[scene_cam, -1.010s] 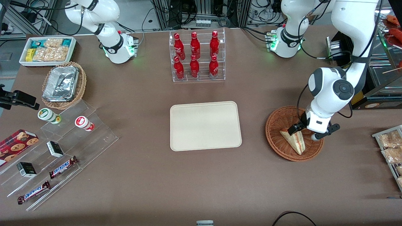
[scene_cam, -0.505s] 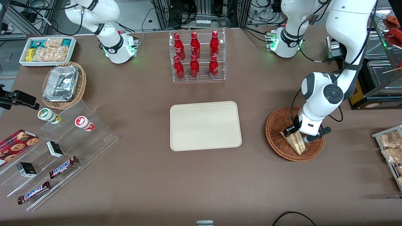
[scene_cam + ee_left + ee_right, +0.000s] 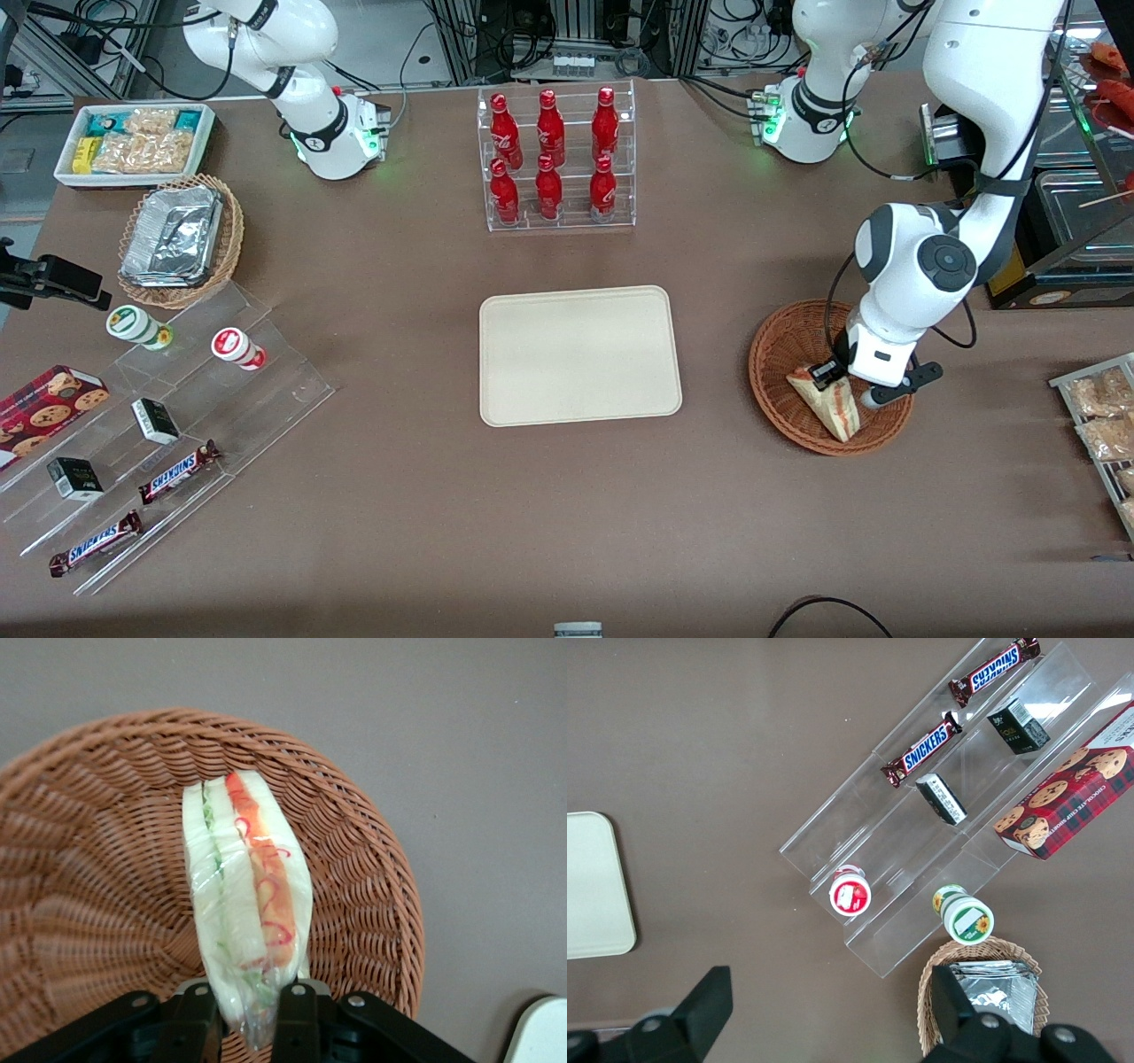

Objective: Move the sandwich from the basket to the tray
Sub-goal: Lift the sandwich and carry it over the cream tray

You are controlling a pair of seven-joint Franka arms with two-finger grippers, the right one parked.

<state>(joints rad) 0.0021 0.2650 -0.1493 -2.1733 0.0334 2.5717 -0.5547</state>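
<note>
One sandwich [image 3: 247, 923] clamped between the two fingers [image 3: 297, 1010] of the gripper [image 3: 848, 386], held over one basket [image 3: 778, 354], one tray [image 3: 579, 354] left bare mid-table

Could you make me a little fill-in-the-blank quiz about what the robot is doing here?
1. The tool is shut on the ____.
2. The sandwich is above the round woven ____.
3. The tray holds ____ sandwiches.
4. The bottles in the clear rack are ____ in colour.

Answers: sandwich; basket; no; red
</note>
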